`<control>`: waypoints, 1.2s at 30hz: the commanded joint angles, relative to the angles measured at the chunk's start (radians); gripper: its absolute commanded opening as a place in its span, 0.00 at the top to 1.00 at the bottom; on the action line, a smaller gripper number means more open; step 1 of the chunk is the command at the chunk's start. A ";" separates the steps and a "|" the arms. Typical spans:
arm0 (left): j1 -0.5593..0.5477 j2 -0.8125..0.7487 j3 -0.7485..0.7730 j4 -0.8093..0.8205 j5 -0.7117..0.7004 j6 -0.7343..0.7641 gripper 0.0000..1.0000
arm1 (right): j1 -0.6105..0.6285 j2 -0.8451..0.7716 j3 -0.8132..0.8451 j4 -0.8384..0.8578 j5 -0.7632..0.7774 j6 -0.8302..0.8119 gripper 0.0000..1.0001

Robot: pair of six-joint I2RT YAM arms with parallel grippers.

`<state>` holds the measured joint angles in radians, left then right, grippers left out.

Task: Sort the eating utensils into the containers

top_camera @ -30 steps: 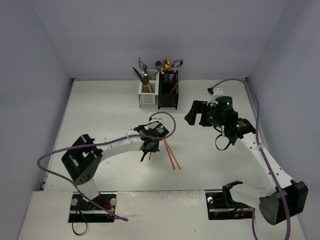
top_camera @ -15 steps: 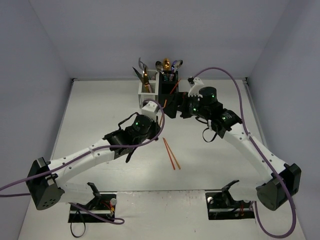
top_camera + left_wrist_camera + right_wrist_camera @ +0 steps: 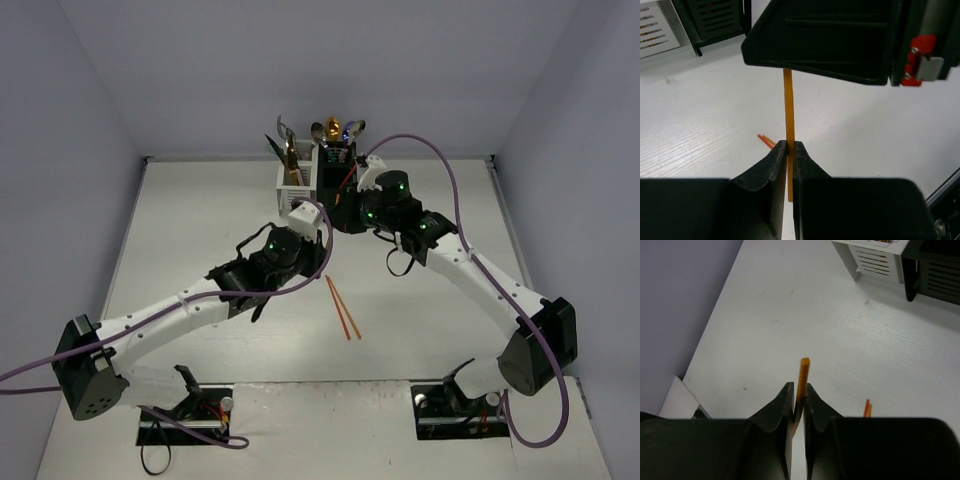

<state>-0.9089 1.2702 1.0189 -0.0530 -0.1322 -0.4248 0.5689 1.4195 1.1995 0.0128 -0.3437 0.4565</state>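
Swinging in from the right of the overhead frame, my right gripper (image 3: 797,386) had just pinched shut on a thin orange-red chopstick (image 3: 788,110). It was apparently the same one my left gripper (image 3: 788,145) kept clamped: a handover, I judged. Two more orange-red chopsticks (image 3: 341,308) lay loose at mid-frame. Beyond, one white slotted caddy (image 3: 290,190) and one black slotted caddy (image 3: 328,185) stood joined, utensils (image 3: 333,127) upright inside.

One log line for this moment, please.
left claw: shut on orange chopstick | right claw: shut on orange chopstick too | loose chopsticks: two, on table
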 commanded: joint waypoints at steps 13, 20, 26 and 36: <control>0.088 -0.026 0.045 -0.109 -0.087 -0.093 0.22 | 0.000 0.100 0.213 0.105 0.206 -0.158 1.00; 0.184 -0.081 -0.033 -0.255 -0.074 -0.182 0.15 | -0.059 0.261 0.358 0.255 0.325 -0.219 1.00; 0.222 -0.160 -0.128 -0.345 -0.075 -0.195 0.14 | -0.124 0.403 0.450 0.431 0.385 -0.203 1.00; 0.261 -0.206 -0.179 -0.404 -0.030 -0.175 0.13 | -0.132 0.613 0.588 0.579 0.451 -0.213 1.00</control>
<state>-0.6609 1.0885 0.8238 -0.4477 -0.1777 -0.6048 0.4289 2.0014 1.6836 0.4145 0.0550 0.2568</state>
